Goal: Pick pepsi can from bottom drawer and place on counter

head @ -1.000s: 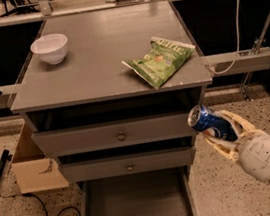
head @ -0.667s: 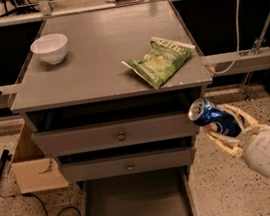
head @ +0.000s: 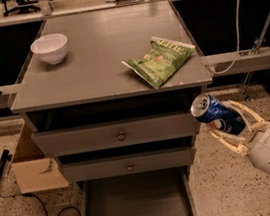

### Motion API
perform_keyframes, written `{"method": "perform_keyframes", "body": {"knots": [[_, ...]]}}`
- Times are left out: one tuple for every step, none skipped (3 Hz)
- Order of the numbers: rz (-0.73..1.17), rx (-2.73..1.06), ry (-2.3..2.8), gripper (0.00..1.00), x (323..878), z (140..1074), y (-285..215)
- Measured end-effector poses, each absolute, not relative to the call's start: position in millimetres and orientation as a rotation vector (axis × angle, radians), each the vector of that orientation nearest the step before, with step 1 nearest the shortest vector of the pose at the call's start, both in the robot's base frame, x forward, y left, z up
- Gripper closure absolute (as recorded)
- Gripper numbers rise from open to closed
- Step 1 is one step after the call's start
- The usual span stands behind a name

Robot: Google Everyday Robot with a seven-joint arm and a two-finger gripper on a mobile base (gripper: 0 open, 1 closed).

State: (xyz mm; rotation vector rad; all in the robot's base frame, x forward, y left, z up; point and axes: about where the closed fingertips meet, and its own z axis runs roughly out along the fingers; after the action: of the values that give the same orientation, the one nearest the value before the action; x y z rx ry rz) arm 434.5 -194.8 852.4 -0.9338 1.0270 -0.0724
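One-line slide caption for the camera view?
Gripper holds the pepsi can tilted, right of the cabinet below counter level; bottom drawer open, bowl and chip bag on the counter.

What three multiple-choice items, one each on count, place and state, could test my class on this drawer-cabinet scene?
1. How many things lie on the counter? A one; B two; C four.
2. Where is the pepsi can? A on the counter; B in the gripper, right of the cabinet; C in the bottom drawer.
3. The bottom drawer is: A pulled open; B pushed shut; C taken out.
Answers: 1 B, only the white bowl and green chip bag lie there; 2 B, the gripper clasps it; 3 A, its tray juts forward.
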Motion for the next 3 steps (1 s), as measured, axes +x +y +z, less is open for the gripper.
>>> {"method": "perform_keyframes", "body": {"knots": [[-0.06,-0.902,1.032,1.0,434,853,-195],[-0.02,-0.84,1.009,1.0,447,879,-197],[0.005,-0.846,0.995,1.0,470,901,-193]]}}
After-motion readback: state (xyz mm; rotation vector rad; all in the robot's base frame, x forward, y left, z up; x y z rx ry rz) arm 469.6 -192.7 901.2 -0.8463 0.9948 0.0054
